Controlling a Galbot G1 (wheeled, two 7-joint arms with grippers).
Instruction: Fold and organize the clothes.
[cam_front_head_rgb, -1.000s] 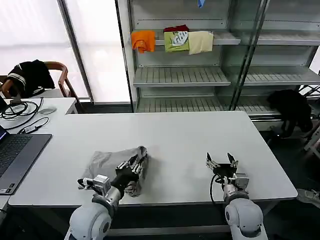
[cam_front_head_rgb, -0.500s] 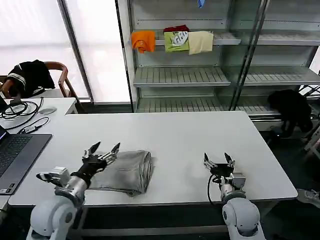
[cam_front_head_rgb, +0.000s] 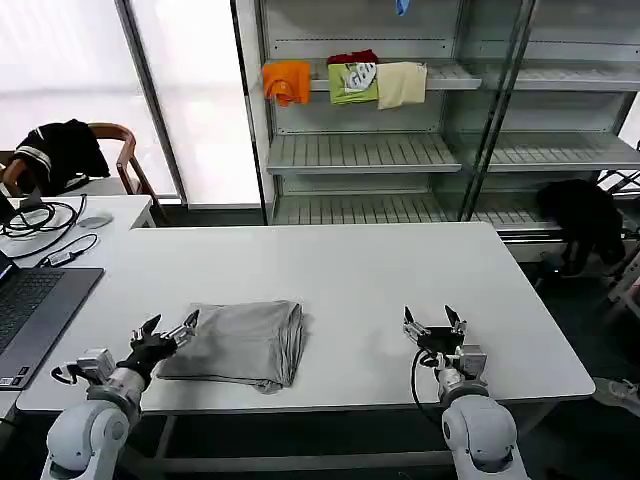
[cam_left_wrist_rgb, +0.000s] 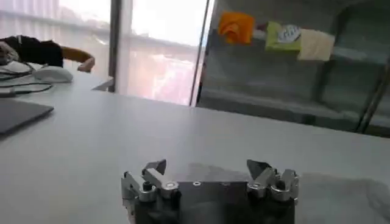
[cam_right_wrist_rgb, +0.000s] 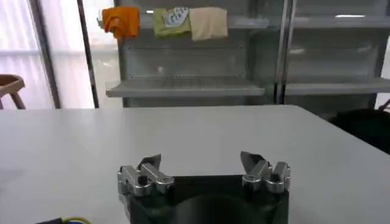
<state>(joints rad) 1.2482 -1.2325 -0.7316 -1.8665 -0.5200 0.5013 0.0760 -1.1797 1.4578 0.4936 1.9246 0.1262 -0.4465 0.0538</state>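
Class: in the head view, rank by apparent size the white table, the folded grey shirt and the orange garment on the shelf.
1. White table
2. Folded grey shirt
3. Orange garment, which is farther off, so it may only look smaller than the shirt.

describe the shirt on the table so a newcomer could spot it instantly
On the big white table before the shelving, look at the near-left part, just right of the open left gripper. The grey shirt lies folded flat into a rough rectangle. It is the sole garment on this tabletop; the coloured ones hang on the shelf.
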